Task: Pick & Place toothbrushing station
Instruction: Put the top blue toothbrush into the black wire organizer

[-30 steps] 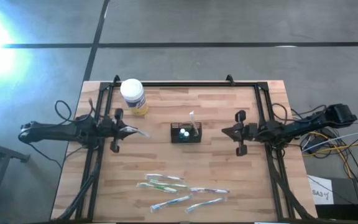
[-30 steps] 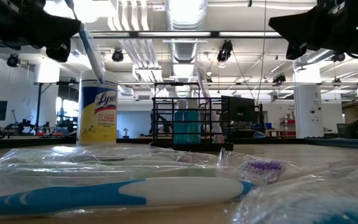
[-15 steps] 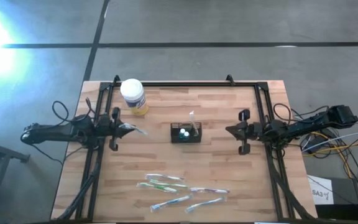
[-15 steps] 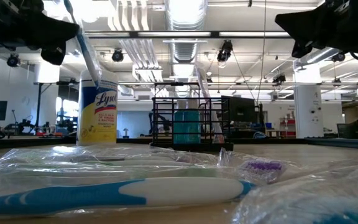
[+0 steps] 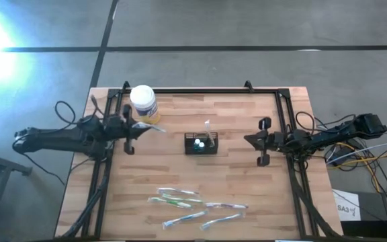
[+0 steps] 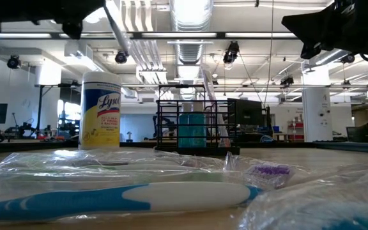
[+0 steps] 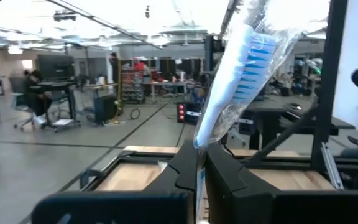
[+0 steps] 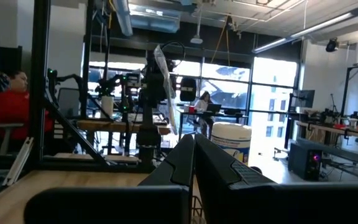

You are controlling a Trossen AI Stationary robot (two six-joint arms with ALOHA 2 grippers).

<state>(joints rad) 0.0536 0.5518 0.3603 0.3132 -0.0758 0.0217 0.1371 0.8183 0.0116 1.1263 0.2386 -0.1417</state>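
The toothbrushing station, a small black wire-mesh caddy (image 5: 201, 143), stands on its base mid-table; it also shows in the low view (image 6: 193, 124). It holds two teal items and one upright wrapped toothbrush (image 5: 207, 129). My left gripper (image 5: 137, 127) is raised above the table left of the caddy, near the white-lidded jar (image 5: 144, 103), and is shut on a blue-and-white toothbrush in a clear wrapper (image 7: 244, 62). My right gripper (image 5: 249, 141) is shut and empty, raised to the right of the caddy. My left gripper pinches the wrapped toothbrush by its handle part (image 7: 199, 148) between its two fingers. The fingers come level from the table's left and cross the brush at a steep angle. The bristle head (image 7: 258, 53) sticks out past the fingertips. The brush (image 6: 119, 30) slants, clear of the table.
Several wrapped toothbrushes (image 5: 193, 205) lie near the table's near edge and fill the front of the low view (image 6: 126, 195). The yellow-labelled jar (image 6: 101, 112) stands at the far left. A black frame (image 5: 200, 91) runs along the table's far and side edges.
My left gripper has risen and gone toward the table's far edge, closer to the jar, still shut on the wrapped toothbrush, which has swung with it. My right gripper has drawn back a little toward the table's right edge.
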